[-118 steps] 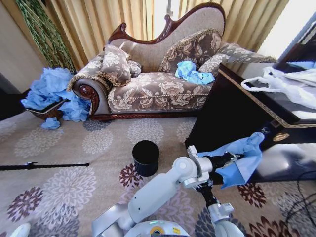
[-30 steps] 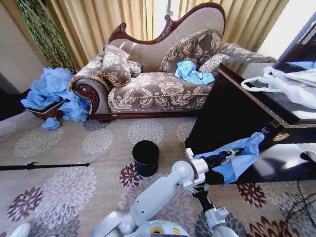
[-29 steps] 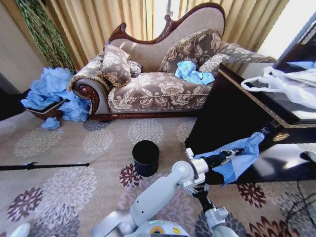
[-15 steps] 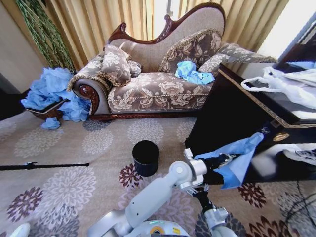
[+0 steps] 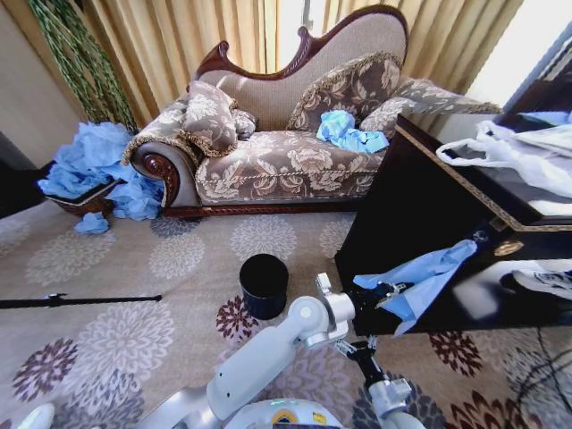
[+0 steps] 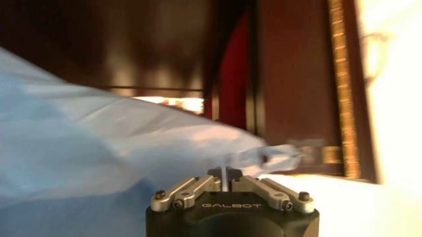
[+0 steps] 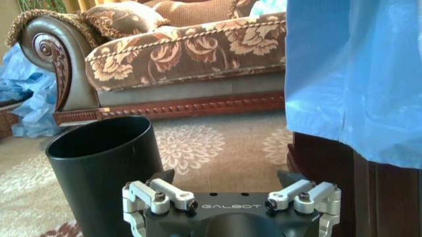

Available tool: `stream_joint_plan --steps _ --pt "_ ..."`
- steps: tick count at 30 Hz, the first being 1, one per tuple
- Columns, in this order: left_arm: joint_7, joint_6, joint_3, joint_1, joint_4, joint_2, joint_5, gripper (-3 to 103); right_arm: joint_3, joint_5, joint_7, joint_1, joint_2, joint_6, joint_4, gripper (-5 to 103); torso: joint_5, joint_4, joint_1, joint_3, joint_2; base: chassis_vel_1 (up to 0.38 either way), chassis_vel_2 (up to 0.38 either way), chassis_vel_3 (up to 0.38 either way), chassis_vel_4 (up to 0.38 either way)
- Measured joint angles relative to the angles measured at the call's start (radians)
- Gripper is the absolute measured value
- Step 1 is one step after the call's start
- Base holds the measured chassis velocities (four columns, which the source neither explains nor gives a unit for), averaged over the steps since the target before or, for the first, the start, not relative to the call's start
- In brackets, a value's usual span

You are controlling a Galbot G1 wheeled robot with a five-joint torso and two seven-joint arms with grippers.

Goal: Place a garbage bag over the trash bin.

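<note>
My left claw (image 5: pixel 386 292) is clamped on the garbage bag (image 5: pixel 420 274), held up right of the trash bin (image 5: pixel 264 284) with its upper end still attached to the dark cabinet. My right claw (image 7: pixel 232 183) waits spread wide and empty beside the bin.

My light-blue garbage bag (image 5: pixel 418 279), a plain black trash bin (image 5: pixel 264 285), the beige carpet (image 5: pixel 134 268) with maroon and grey flower medallions, the brown floral sofa (image 5: pixel 277 147), gold curtains (image 5: pixel 179 40)

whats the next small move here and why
Probably open the left gripper slightly and close it on the bag again. It is shut on the garbage bag, which hangs beside the dark cabinet, well off the bin's bare rim. The right gripper is open, low by the bin.
</note>
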Motion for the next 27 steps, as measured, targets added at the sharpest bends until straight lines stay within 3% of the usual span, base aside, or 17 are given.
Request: stream_joint_plan --steps 1,2,6,8,10,11,13,17,20,22,27 --pt "0.000 0.000 0.000 0.000 0.000 0.000 0.000 4 0.000 0.000 0.000 0.000 0.000 0.000 0.000 100 0.0000 0.0000 0.000 0.000 0.000 0.000 0.000 0.000 0.000" --pt "0.029 0.004 -0.004 -0.007 0.010 -0.006 0.000 15 0.000 -0.004 0.000 -0.003 0.003 0.003 -0.002 100 0.0001 0.0000 0.000 0.000 0.000 0.000 0.000 0.000 0.000" --pt "0.047 0.014 -0.006 -0.025 0.037 -0.027 -0.001 26 0.000 -0.009 -0.001 -0.008 0.007 0.006 -0.005 100 0.0001 -0.0001 0.000 0.000 0.000 0.000 0.000 0.000 0.000" --pt "0.050 0.019 -0.002 -0.044 0.068 -0.062 -0.001 37 -0.001 -0.016 -0.002 -0.010 0.010 0.010 -0.010 100 0.0001 -0.0001 0.000 0.000 0.000 0.000 0.000 0.000 0.000" --pt "0.050 0.020 -0.001 -0.047 0.074 -0.069 -0.001 37 -0.001 -0.017 -0.003 -0.010 0.010 0.011 -0.010 100 0.0001 -0.0001 0.000 0.000 0.000 0.000 0.000 0.000 0.000" --pt "0.048 0.022 0.003 -0.058 0.094 -0.102 -0.001 47 -0.002 -0.019 -0.003 -0.010 0.010 0.011 -0.011 100 0.0001 -0.0002 0.000 0.000 0.000 0.000 0.000 0.000 0.000" --pt "0.047 0.022 0.004 -0.060 0.100 -0.110 -0.001 47 -0.002 -0.019 -0.003 -0.010 0.010 0.011 -0.012 100 0.0001 -0.0002 0.000 0.000 0.000 0.000 0.000 0.000 0.000" --pt "0.040 0.023 0.014 -0.063 0.134 -0.145 0.000 70 0.000 -0.018 -0.003 -0.010 0.007 0.011 -0.011 100 0.0002 -0.0001 0.000 0.000 0.000 0.000 0.000 0.000 0.000" --pt "0.039 0.023 0.014 -0.062 0.137 -0.146 0.001 76 0.000 -0.017 -0.003 -0.010 0.006 0.011 -0.011 100 0.0002 -0.0001 0.000 0.000 0.000 0.000 0.000 0.000 0.000" --pt "0.037 0.021 0.014 -0.059 0.148 -0.148 0.004 89 0.002 -0.017 -0.003 -0.013 0.006 0.013 -0.011 100 0.0002 -0.0001 0.000 0.000 0.000 0.000 0.000 0.000 0.000" --pt "0.035 0.014 0.016 -0.058 0.158 -0.148 0.008 77 0.003 -0.015 -0.003 -0.014 0.005 0.015 -0.012 100 0.0002 -0.0001 0.000 0.000 0.000 0.000 0.000 0.000 0.000"
